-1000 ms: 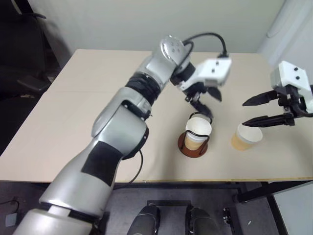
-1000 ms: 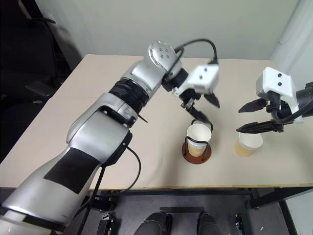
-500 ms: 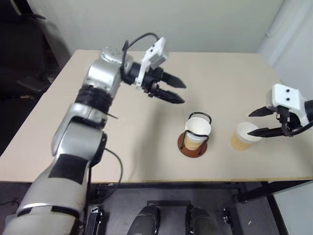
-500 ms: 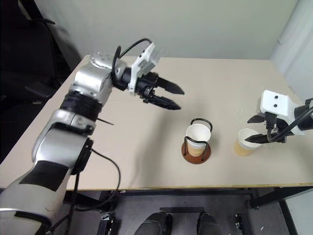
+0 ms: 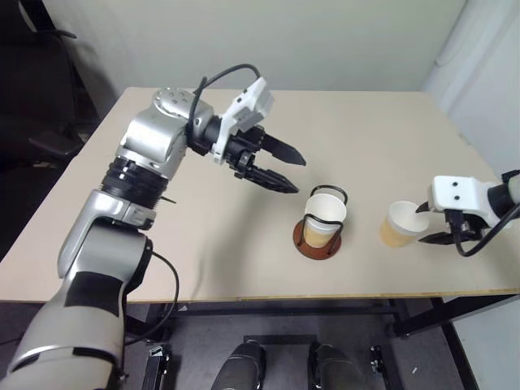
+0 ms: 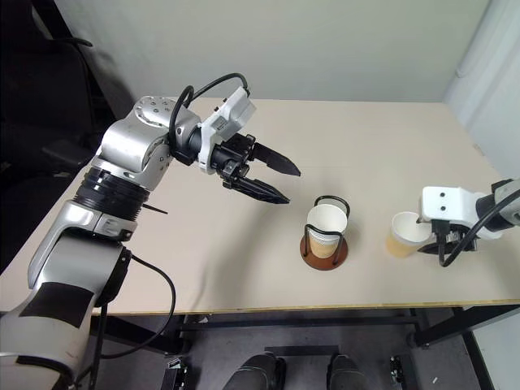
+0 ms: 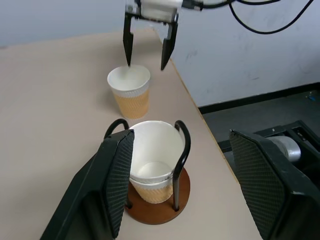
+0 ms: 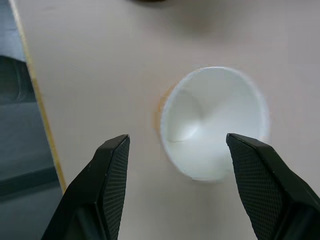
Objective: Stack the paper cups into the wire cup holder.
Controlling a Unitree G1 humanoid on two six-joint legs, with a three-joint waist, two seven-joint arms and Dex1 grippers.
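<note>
A tan, tapered paper cup with a white rolled rim [image 5: 401,224] is standing upright and alone on the pale beige table [image 5: 162,236], near its front edge and to the right of the wire cup holder [image 5: 318,234], a reddish-brown disc base with thin black wire loops rising from it. The loops are already enclosing nested tan-and-white paper cups [image 7: 153,160]; the left wrist view shows at least two, one seated inside the other.

The right gripper [image 7: 146,49] is hanging just beside and over the lone cup with its two black fingers spread apart and nothing between them; in the right wrist view the cup's white mouth is lying between the fingers, nearer one of them. The left gripper [image 5: 276,167] is hovering well to the left of the holder, its fingers also parted and empty, pointing toward the holder.

Handling, as a judgement: the cup is likely very light, thin-walled and easily crushed, and it may tip or slide under a sideways nudge. The stiffest part is probably the rolled rim, so a gentle hold across the upper wall, just under that rim, should be safest, keeping the cup upright for nesting.
</note>
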